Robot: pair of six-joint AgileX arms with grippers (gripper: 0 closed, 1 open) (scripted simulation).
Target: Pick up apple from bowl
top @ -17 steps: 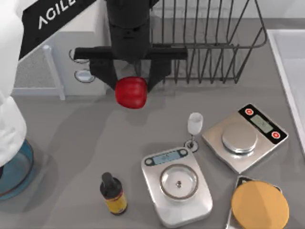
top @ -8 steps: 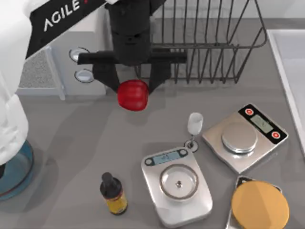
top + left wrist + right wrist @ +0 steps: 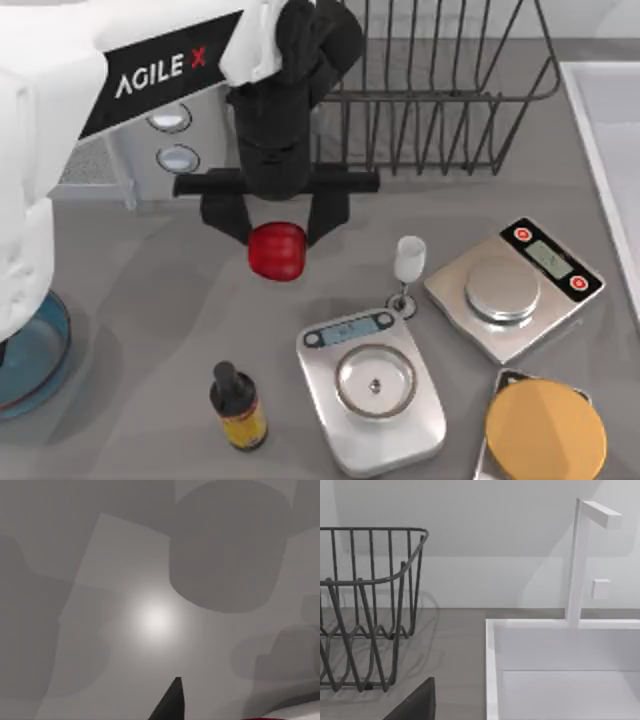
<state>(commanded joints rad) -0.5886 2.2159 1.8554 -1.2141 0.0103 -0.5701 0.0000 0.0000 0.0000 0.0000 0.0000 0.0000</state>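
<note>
The red apple [image 3: 277, 251] hangs above the grey table, left of centre, clamped between the two black fingers of my left gripper [image 3: 277, 238], which is shut on it. The blue-teal bowl [image 3: 35, 365] sits at the table's left edge, partly hidden by my white left arm, well away from the apple. In the left wrist view a dark fingertip [image 3: 170, 704] and a red sliver of the apple [image 3: 265, 718] show over bare table. My right gripper [image 3: 417, 705] is out of the top view, facing the rack and sink.
A dark wire dish rack [image 3: 440, 90] stands behind the left gripper. A white sink [image 3: 612, 130] lies at the right edge. In front are two scales [image 3: 372, 390] [image 3: 510, 290], a small white glass [image 3: 409, 258], an amber dropper bottle [image 3: 238, 405] and an orange disc [image 3: 545, 430].
My left gripper has carried the apple toward the table's front and it looks lower and smaller. The other objects have not moved.
</note>
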